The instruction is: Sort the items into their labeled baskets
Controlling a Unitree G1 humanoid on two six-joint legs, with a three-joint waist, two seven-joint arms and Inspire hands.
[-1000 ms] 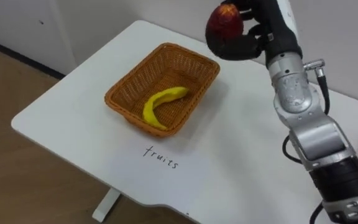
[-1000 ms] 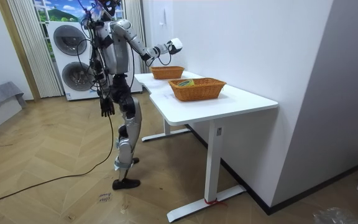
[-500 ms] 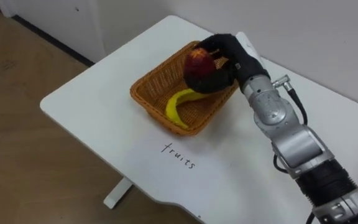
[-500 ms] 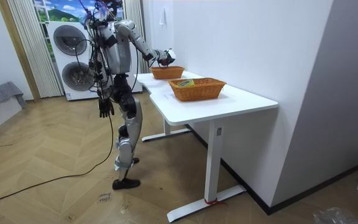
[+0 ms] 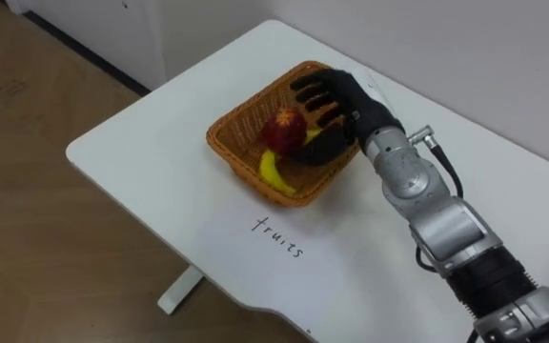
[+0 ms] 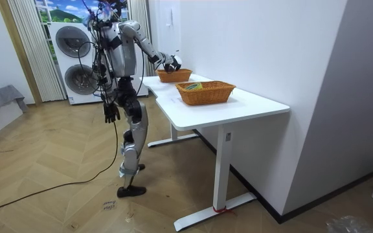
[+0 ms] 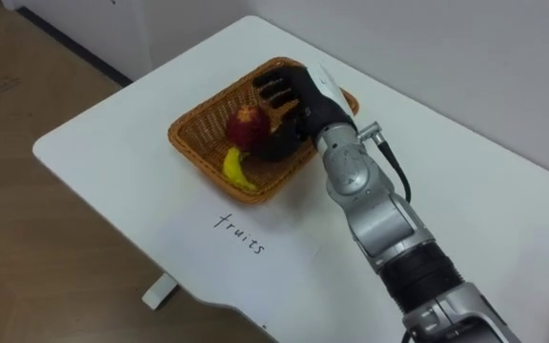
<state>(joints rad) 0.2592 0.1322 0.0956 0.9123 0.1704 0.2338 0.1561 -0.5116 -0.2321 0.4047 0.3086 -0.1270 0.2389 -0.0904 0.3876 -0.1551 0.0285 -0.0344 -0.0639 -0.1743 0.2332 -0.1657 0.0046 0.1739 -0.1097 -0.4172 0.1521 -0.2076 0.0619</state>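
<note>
A wicker basket (image 5: 229,155) stands near the table's far left corner. In it lie a yellow banana (image 5: 274,172) and a red apple (image 5: 282,131). My right hand (image 5: 339,116) hangs over the basket's right half, open, with its fingers (image 5: 309,95) spread just above and behind the apple and the thumb low beside it. The apple rests on the banana, free of the hand. In the right eye view the same apple (image 7: 246,127) lies beside the hand (image 7: 295,103). My left hand (image 6: 111,112) hangs at my side.
A handwritten label (image 5: 276,238) marks the white table (image 5: 151,171) in front of the basket. A second wicker basket (image 6: 206,92) holding several items stands further along the table. Washing machines (image 6: 73,65) stand behind me, and a wall runs along the table's far side.
My right hand came down from above the table into the basket with the apple, then spread its fingers. The apple now lies in the basket. The camera shifted too.
</note>
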